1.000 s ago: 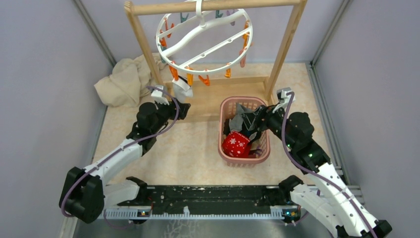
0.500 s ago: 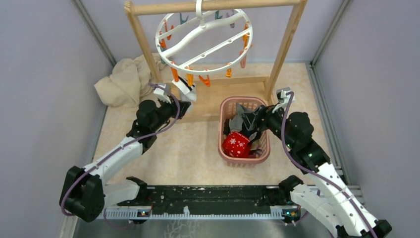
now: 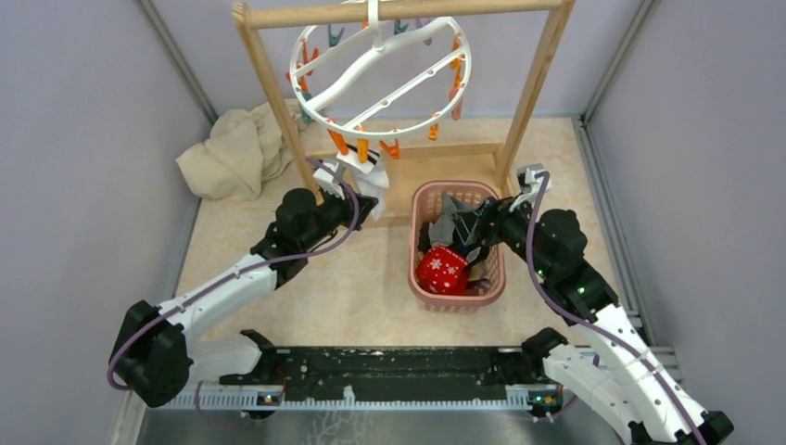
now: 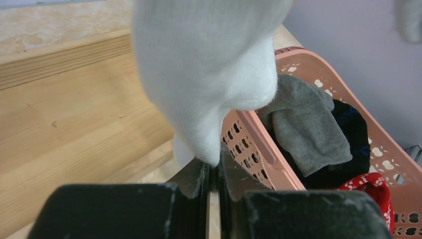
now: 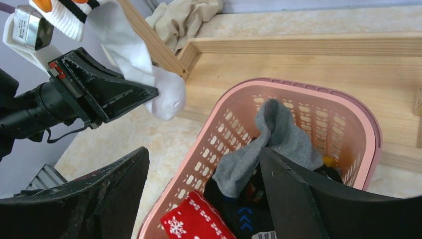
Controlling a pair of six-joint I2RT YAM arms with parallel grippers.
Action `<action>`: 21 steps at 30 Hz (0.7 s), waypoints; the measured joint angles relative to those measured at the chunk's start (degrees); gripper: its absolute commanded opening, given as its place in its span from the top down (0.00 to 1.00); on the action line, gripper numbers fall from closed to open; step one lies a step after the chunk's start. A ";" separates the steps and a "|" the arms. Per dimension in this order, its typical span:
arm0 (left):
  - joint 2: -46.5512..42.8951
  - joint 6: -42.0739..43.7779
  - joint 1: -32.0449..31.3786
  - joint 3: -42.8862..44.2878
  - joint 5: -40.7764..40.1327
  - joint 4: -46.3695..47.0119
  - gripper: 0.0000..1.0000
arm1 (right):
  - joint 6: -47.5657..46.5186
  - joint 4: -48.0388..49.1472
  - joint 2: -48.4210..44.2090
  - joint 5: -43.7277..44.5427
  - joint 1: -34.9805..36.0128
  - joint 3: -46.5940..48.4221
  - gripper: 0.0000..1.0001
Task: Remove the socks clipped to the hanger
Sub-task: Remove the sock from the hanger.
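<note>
While the white sock (image 4: 204, 74) hangs by its striped cuff from an orange clip (image 5: 42, 5) of the hanger (image 3: 380, 74), the left gripper (image 4: 213, 172) has its jaws clamped together on the sock's lower tip, just beside the pink basket (image 3: 422, 199). The hanger's hook sits over the top bar of the wooden rack (image 3: 269, 83) (the ring hangs tilted). The right gripper (image 3: 468, 227) hovers over the basket with its jaws wide apart, gripping nothing. Inside the basket lie a grey sock (image 4: 303, 124), a black one and a red sock (image 3: 442, 271) with white snowflakes. The basket stands on the counter (image 3: 352, 287), against the rack's base. A crumpled beige cloth (image 3: 232, 153) lies at the far left.
</note>
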 measured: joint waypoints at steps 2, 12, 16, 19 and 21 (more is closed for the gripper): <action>0.59 0.50 -1.53 0.79 -1.33 -0.66 0.91 | -0.07 -0.50 -0.02 0.09 0.00 0.20 0.18; 4.59 2.95 -6.84 5.81 -8.02 -4.74 0.91 | -1.53 -2.95 -1.18 1.46 0.00 2.49 0.18; 6.27 4.37 -9.11 9.01 -9.70 -6.25 0.91 | -2.05 -3.63 -1.64 2.23 0.00 2.91 0.18; 7.56 5.73 -11.45 11.63 -11.21 -7.43 0.91 | -2.34 -4.35 -1.77 2.78 0.00 3.26 0.18; 8.66 6.73 -13.11 13.31 -12.11 -7.69 0.91 | -2.54 -4.50 -1.77 3.08 0.00 3.63 0.18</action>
